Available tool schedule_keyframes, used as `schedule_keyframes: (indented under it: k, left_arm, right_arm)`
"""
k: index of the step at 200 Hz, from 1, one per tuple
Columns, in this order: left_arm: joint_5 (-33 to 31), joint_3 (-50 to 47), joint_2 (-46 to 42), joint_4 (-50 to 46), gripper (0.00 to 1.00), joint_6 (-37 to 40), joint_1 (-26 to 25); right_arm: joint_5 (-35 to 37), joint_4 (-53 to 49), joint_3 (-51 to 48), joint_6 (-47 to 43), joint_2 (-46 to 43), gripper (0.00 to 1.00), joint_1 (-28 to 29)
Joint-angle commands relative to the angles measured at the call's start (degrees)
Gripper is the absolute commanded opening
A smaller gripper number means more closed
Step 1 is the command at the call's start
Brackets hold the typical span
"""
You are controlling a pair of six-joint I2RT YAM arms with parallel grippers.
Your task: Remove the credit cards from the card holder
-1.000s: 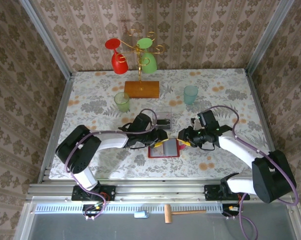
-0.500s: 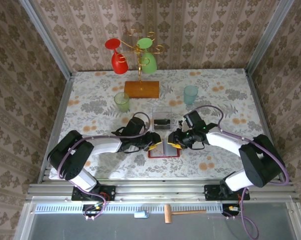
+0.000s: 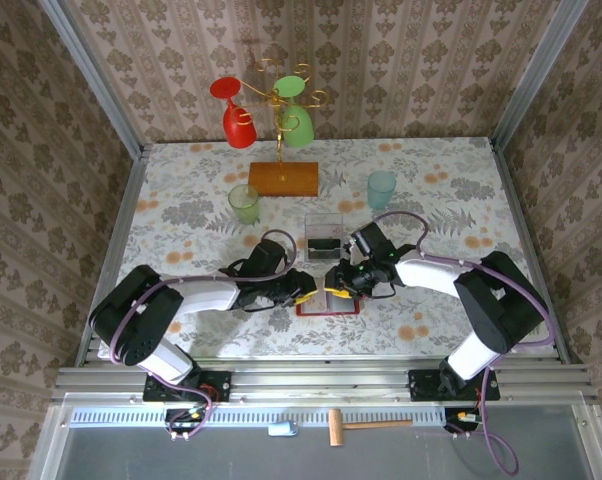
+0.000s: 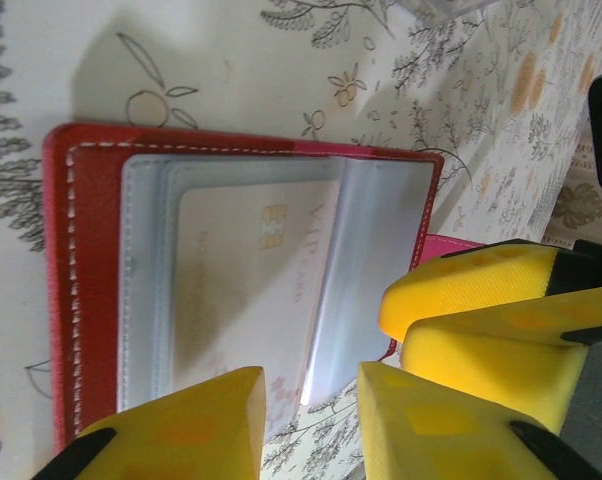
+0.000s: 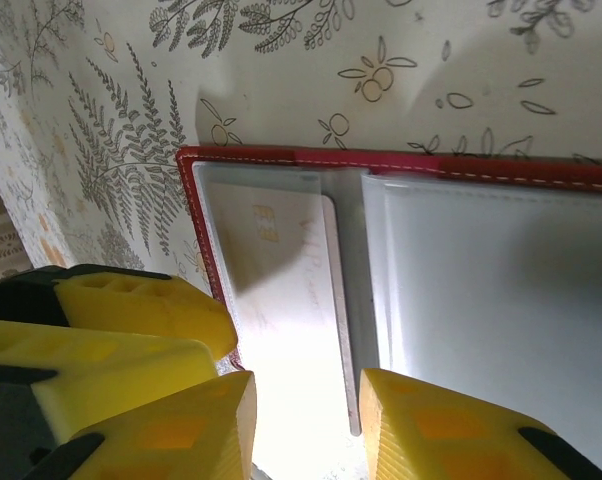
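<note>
The left gripper (image 4: 311, 398) and the right gripper (image 5: 309, 400) are hanging tip to tip over the open card holder (image 3: 331, 306), which is lying flat on the table (image 3: 436, 170) near its front edge.
The left jaws are standing parted around the edge of a lifted clear pocket (image 4: 371, 270), not clamping it. The right jaws are straddling the end of a pale credit card (image 5: 281, 280) sitting in a pocket; whether they are pinching it I cannot tell. Just beyond, a clear box (image 3: 324, 236) is sitting. Farther back a green cup (image 3: 244, 204) and a teal cup (image 3: 381, 188) are standing, and a stand (image 3: 283, 178) is holding coloured glasses.
</note>
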Motion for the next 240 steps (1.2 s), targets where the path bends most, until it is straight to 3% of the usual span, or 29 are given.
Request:
schedule_keyframes:
  k: [1, 63, 240]
  left_arm:
    - [-0.66, -0.93, -1.49, -1.37, 0.28, 0.16, 0.63]
    - [-0.43, -1.64, -1.57, -2.25, 0.2, 0.59, 0.86]
    - [-0.61, -1.86, -1.42, -3.6, 0.19, 1.48, 1.27]
  right_arm:
    - [-0.29, 1.11, 1.88, 0.56, 1.71, 0.32, 0.64]
    - [-0.93, 1.77, 3.15, 0.62, 4.42, 0.3, 1.61]
    - [-1.25, 2.6, 3.7, 0.91, 6.57, 0.25, 2.33]
